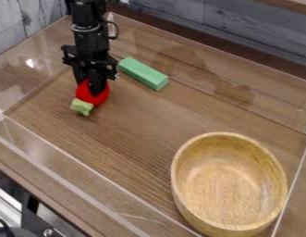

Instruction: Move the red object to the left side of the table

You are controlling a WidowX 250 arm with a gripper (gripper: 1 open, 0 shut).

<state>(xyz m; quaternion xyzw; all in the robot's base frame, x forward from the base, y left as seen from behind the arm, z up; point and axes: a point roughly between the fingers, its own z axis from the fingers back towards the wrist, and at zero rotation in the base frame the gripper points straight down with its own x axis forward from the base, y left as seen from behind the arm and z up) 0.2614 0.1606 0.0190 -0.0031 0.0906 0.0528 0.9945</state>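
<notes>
The red object [92,93] is a small rounded red toy with a light-green piece at its lower left end. It rests low on the brown wood-grain table [167,120], toward the left. My black gripper [92,85] points straight down from above and is shut on the toy's upper part. Its fingers cover the top of the toy, so only the lower red part and the green end show.
A flat green rectangular block [142,73] lies just right of the gripper. A round light wooden bowl [229,181] sits at the front right. Low clear acrylic walls [31,46] border the table.
</notes>
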